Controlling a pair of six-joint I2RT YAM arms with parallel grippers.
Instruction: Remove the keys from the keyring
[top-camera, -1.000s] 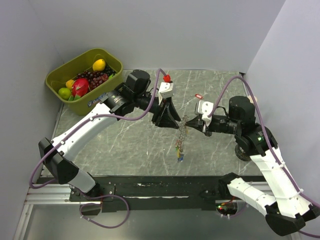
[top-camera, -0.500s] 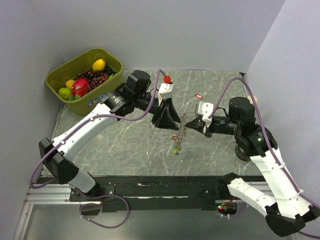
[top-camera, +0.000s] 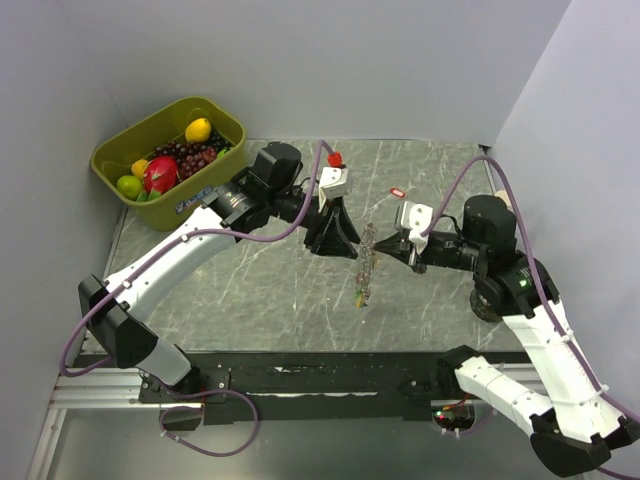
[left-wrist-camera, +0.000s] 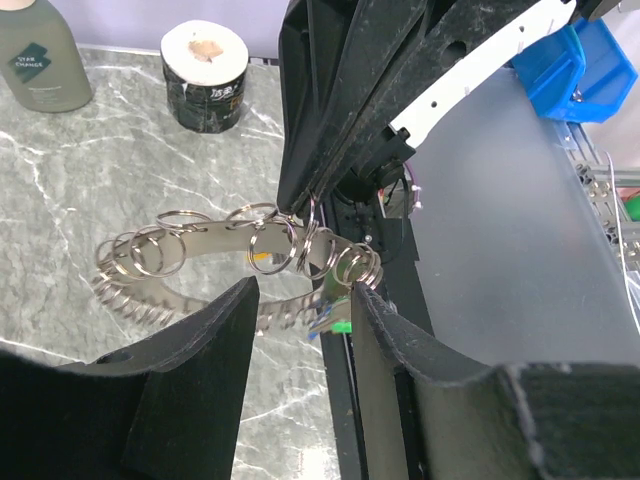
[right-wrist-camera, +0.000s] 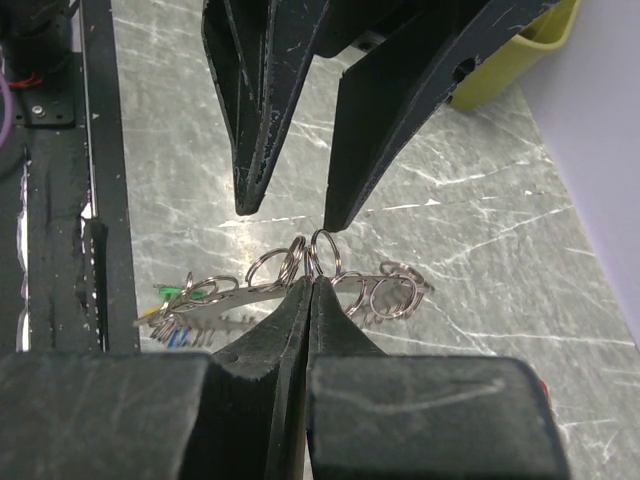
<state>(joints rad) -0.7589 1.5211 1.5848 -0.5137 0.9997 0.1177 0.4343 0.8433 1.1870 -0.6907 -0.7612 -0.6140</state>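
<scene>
From above, the left hand reaches in with its two black fingers parted. The right hand faces it from the other side, fingers pressed together. Between their tips hangs the silvery metal keyring, a curved band strung with small wire rings, held up over the grey marbled table. The tiny coloured plastic keys dangle from its low end, below both hands. I cannot tell whether the lowest one touches the table. A small red tag lies on the table beyond the right hand. Well behind the left hand sits an olive-green plastic tub of toy fruit.

The left wrist camera shows its own fingers with a clear gap between them, gripping nothing. The keyring runs across just past their tips. The right hand comes in from the far side, clenched on the keyring at one of the rings near the band's middle. A green and a blue key peek out just beyond one left fingertip. Farther off on the table stand a white-topped black roll and a grey-green bottle.

The right wrist camera shows its own fingers shut into a single edge, pinching the keyring at its rings. The left hand's fingers point at it from the far side, released and apart, with one tip right at a ring. A green key sits at the band's end nearer the black rail.
</scene>
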